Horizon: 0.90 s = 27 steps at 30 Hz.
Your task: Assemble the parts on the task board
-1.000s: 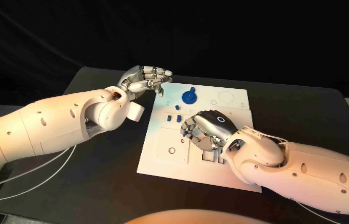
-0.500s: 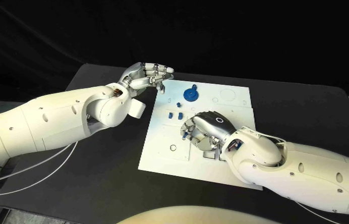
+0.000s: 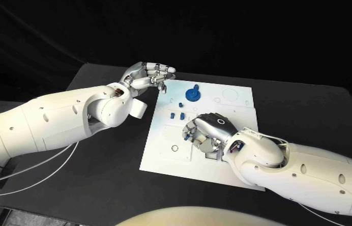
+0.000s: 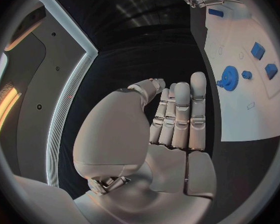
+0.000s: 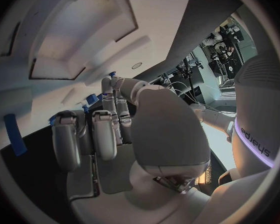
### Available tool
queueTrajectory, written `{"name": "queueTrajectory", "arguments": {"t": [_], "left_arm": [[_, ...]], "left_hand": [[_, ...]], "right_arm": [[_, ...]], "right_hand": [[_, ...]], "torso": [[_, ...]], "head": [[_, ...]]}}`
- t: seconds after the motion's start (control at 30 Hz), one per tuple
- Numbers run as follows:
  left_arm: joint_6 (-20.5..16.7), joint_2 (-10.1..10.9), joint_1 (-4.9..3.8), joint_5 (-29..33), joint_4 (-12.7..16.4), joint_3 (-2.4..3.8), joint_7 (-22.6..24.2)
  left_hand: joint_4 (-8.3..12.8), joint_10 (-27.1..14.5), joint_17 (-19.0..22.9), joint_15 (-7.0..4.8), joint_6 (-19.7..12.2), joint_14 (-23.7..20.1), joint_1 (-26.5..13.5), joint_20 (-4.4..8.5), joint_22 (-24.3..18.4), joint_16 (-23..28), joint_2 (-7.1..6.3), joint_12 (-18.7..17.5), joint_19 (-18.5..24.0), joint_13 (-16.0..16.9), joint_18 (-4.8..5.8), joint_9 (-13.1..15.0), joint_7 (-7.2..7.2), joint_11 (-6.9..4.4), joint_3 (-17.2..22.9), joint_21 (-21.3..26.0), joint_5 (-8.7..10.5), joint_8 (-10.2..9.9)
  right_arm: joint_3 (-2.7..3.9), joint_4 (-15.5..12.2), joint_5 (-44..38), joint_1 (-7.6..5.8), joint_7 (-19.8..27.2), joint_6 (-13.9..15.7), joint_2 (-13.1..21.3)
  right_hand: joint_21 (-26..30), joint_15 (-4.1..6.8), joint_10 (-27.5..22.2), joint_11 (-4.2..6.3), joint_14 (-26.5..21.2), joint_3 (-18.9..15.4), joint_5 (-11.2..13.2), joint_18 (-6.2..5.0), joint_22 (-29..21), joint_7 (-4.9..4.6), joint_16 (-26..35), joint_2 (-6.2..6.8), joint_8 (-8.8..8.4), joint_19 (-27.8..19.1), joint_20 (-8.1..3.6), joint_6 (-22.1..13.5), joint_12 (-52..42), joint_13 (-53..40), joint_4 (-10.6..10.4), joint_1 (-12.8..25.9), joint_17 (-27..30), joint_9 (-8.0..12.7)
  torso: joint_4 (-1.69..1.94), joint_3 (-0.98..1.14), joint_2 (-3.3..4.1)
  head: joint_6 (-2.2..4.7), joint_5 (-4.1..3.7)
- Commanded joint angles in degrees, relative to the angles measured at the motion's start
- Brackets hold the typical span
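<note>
The right hand (image 3: pixel 207 131) hovers over the middle of the white task board (image 3: pixel 165 157) with its fingers curled down, and I cannot tell if it holds a part. Past it lie two small blue blocks (image 3: pixel 175 116), a tiny blue peg (image 3: pixel 180 105) and a round blue gear (image 3: pixel 192 94) near the board's far edge; the left wrist view shows them clearly. The left hand (image 3: pixel 147 77) hovers by the board's far left corner, fingers curled in and holding nothing, with bare black table (image 3: pixel 95 170) around it.
</note>
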<state>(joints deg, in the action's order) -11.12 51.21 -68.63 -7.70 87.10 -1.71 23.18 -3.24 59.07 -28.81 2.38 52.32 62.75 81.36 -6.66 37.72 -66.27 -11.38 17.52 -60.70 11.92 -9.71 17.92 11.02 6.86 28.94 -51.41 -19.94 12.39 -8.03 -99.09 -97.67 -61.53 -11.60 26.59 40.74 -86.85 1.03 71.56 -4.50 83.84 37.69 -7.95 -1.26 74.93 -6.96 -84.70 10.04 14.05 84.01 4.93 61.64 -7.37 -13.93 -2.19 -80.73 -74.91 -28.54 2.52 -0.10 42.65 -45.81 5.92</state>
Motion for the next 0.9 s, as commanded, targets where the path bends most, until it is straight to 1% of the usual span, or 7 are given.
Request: {"name": "queueTrajectory", "arguments": {"t": [0.03, 0.33, 0.47, 0.6, 0.77, 0.83, 0.9], "left_arm": [[0.8, 0.0, -0.02, 0.3, 0.1, 0.03, 0.2], [0.8, 0.0, -0.02, 0.3, 0.2, 0.03, 0.1], [0.8, 0.0, -0.02, 0.3, 0.2, 0.03, 0.0], [0.8, 0.0, -0.02, 0.3, 0.2, 0.03, 0.0], [0.9, 0.0, -0.03, 0.3, 0.2, 0.03, -0.1], [0.9, 0.0, -0.03, 0.3, 0.2, 0.03, -0.1], [1.0, 0.0, -0.03, 0.3, 0.2, 0.03, -0.2]], "left_hand": [[0.3, -0.4, 0.0, -0.1, -0.5, -0.4, -0.5, -0.4, -0.1, -0.1, -0.15, 0.3, -0.1, 0.1, -0.83, -0.1, 0.11, 0.14, -0.1, 0.3, -0.28, -0.4], [0.3, -0.4, 0.0, -0.1, -0.5, -0.4, -0.5, -0.4, -0.1, -0.1, -0.15, 0.3, -0.1, 0.1, -0.83, -0.1, 0.11, 0.14, -0.1, 0.3, -0.28, -0.4], [0.3, -0.4, 0.0, -0.1, -0.5, -0.4, -0.5, -0.4, -0.1, -0.1, -0.15, 0.3, -0.1, 0.1, -0.83, -0.1, 0.11, 0.14, -0.1, 0.3, -0.28, -0.4], [0.3, -0.4, 0.0, -0.1, -0.5, -0.4, -0.5, -0.4, -0.1, -0.1, -0.15, 0.3, -0.1, 0.1, -0.83, -0.1, 0.11, 0.14, -0.1, 0.3, -0.28, -0.4], [0.3, -0.5, 0.1, -0.06, -0.5, -0.4, -0.6, -0.44, -0.1, -0.1, -0.11, 0.4, -0.1, 0.1, -0.84, -0.1, 0.13, 0.17, -0.1, 0.3, -0.28, -0.4], [0.3, -0.5, 0.1, -0.06, -0.5, -0.4, -0.6, -0.44, -0.1, -0.1, -0.11, 0.4, -0.1, 0.1, -0.84, -0.1, 0.13, 0.17, -0.1, 0.3, -0.28, -0.4], [0.3, -0.5, 0.1, -0.06, -0.5, -0.4, -0.6, -0.44, -0.1, -0.1, -0.11, 0.4, -0.1, 0.1, -0.84, -0.1, 0.13, 0.17, -0.1, 0.3, -0.28, -0.4]], "right_arm": [[-0.06, 0.1, -0.9, 0.09, -0.2, -1.8, -0.1], [-0.19, 0.6, -2.6, 0.21, -1.5, -3.3, -1.0], [-0.28, 0.7, -3.1, 0.31, -1.7, -4.2, -1.4], [-0.34, 0.7, -3.4, 0.38, -2.0, -5.1, -1.7], [-0.39, 0.8, -3.5, 0.42, -2.5, -6.1, -1.8], [-0.41, 0.8, -3.6, 0.43, -2.6, -6.1, -1.8], [-0.42, 0.8, -3.8, 0.44, -2.8, -5.0, -1.6]], "right_hand": [[0.2, 0.16, 1.1, 1.39, 4.1, 0.0, 0.2, 0.48, 13.4, -0.34, 0.2, 0.08, 0.34, 4.6, -0.29, 0.0, 0.4, -0.1, 0.2, 0.5, -6.7, -0.1], [0.3, 0.14, 1.0, 1.36, 4.1, -0.1, 0.4, 0.46, 13.3, -0.36, 0.3, -0.02, 0.34, 4.5, -0.26, -0.1, 0.5, -0.1, 0.2, 0.6, -6.6, -0.2], [0.3, 0.14, 1.0, 1.36, 4.1, -0.1, 0.4, 0.46, 13.3, -0.36, 0.3, -0.02, 0.34, 4.5, -0.26, -0.1, 0.5, -0.1, 0.2, 0.6, -6.6, -0.2], [0.3, 0.13, 1.0, 1.36, 4.1, -0.2, 0.5, 0.46, 13.3, -0.36, 0.3, -0.02, 0.34, 4.5, -0.25, -0.1, 0.5, -0.1, 0.3, 0.7, -6.6, -0.2], [0.4, 0.09, 0.9, 1.32, 4.1, -0.6, 1.2, 0.42, 13.3, -0.37, 0.4, -0.1, 0.33, 4.5, -0.18, -0.3, 0.8, -0.2, 0.4, 1.2, -6.5, -0.3], [0.6, -0.06, 0.3, 1.1, 4.1, -0.8, 1.6, 0.39, 13.2, -0.6, 0.3, -0.09, -0.07, 4.4, -0.08, -1.0, 1.3, -0.2, 0.4, 1.5, -6.5, -0.3], [1.2, -0.58, -0.9, 0.49, 4.0, -0.9, 1.5, 0.25, 12.9, -1.38, 0.5, 0.32, -1.63, 4.1, 0.25, -3.4, 2.1, -0.1, 0.5, 2.2, -6.3, 0.3]], "torso": [[-0.01, -0.01, 0.0], [0.05, 0.01, 0.03], [0.05, -0.03, 0.02], [0.04, -0.02, 0.0], [0.01, -0.01, -0.01], [-0.01, -0.02, -0.02], [-0.03, -0.03, -0.04]], "head": [[-0.06, -0.01], [-0.1, -0.03], [-0.17, -0.01], [-0.2, -0.02], [-0.25, -0.02], [-0.25, -0.03], [-0.24, -0.04]]}}
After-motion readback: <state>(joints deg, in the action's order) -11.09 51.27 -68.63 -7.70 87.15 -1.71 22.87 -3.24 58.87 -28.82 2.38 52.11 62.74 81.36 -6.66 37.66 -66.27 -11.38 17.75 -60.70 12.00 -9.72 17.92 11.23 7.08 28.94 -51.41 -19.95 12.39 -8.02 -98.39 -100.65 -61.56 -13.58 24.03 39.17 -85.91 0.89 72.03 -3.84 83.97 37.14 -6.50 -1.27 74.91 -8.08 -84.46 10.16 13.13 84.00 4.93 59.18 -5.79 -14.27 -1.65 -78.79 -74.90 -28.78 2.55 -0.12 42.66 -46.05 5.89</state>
